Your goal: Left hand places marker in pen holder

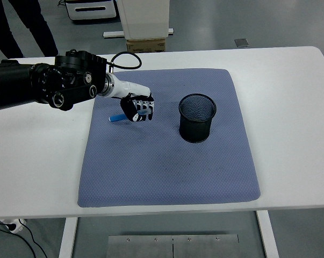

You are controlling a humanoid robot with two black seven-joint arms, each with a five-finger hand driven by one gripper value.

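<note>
My left hand (138,109) reaches in from the left over the blue-grey mat (167,161) and is shut on a blue marker (117,117). The marker lies nearly level in the fist, with one end poking out to the left and the other showing between the fingers. A black mesh pen holder (197,117) stands upright on the mat, about a hand's width to the right of the hand. Nothing shows inside it from here. The right arm is out of view.
The mat covers the middle of the white table (290,97). A person's dark-clad legs (22,24) stand beyond the far left corner. A cardboard box (145,44) and a white stand sit behind the table's far edge.
</note>
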